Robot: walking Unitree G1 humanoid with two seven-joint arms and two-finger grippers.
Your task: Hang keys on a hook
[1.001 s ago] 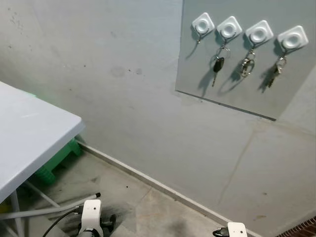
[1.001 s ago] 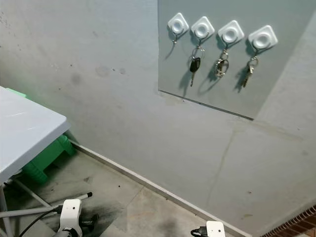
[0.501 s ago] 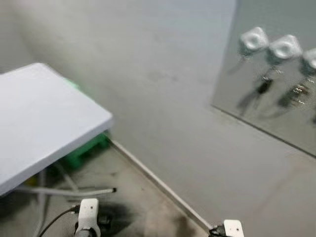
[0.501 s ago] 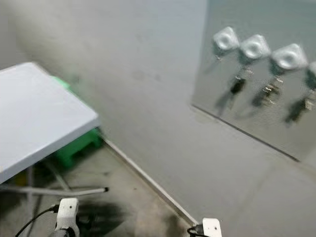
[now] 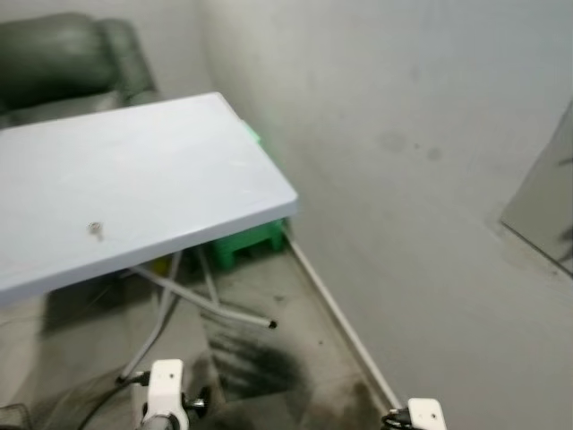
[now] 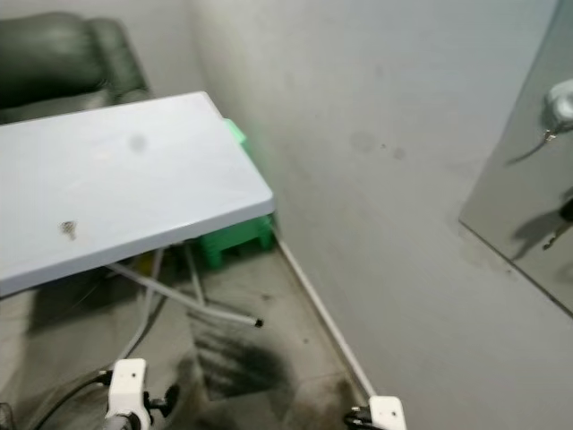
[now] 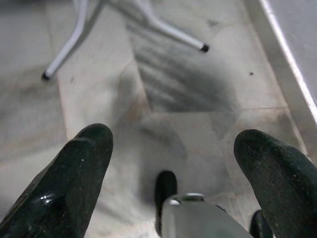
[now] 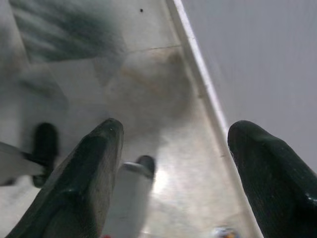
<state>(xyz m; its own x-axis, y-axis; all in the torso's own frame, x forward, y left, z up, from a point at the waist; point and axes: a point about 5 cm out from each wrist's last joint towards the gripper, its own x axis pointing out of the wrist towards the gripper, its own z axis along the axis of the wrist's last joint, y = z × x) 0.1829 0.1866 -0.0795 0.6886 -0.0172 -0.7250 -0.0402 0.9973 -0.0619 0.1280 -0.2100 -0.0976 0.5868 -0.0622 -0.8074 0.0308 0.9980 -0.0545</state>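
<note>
A white folding table (image 5: 134, 179) stands against a grey wall (image 5: 421, 116), its far edge by a dark green armchair (image 5: 72, 63); a small set of keys (image 5: 95, 230) lies near its front edge; a green stool (image 5: 246, 242) sits beneath; one white hook (image 6: 561, 100) shows on the wall panel (image 6: 528, 206); left gripper (image 7: 171, 163) and right gripper (image 8: 173, 163) hang over the stained floor (image 7: 173, 89), fingers wide apart, empty.

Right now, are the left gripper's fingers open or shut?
Open. In the left wrist view the two black fingers stand wide apart, with bare floor showing between them and nothing held.
</note>
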